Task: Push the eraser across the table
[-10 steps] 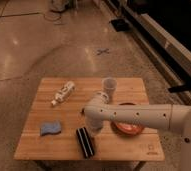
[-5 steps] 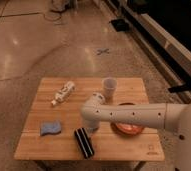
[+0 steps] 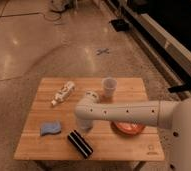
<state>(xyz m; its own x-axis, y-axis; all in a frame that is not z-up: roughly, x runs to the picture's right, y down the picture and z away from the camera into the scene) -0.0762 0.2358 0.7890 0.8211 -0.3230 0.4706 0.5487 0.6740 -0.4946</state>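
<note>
The eraser (image 3: 80, 144), a black oblong block with a pale stripe, lies at a slant near the front edge of the wooden table (image 3: 124, 150). My gripper (image 3: 84, 128) points down from the white arm, shut, just behind the eraser's far end and very close to it. Whether it touches the eraser I cannot tell. Nothing is held in it.
A blue sponge (image 3: 50, 129) lies left of the eraser. A white bottle (image 3: 63, 93) lies at the back left and a pale cup (image 3: 108, 87) stands at the back. A red bowl (image 3: 127, 128) sits under the arm at the right.
The arm has swung left and the gripper has moved sideways toward the eraser. The eraser has shifted slightly left and turned more diagonal.
</note>
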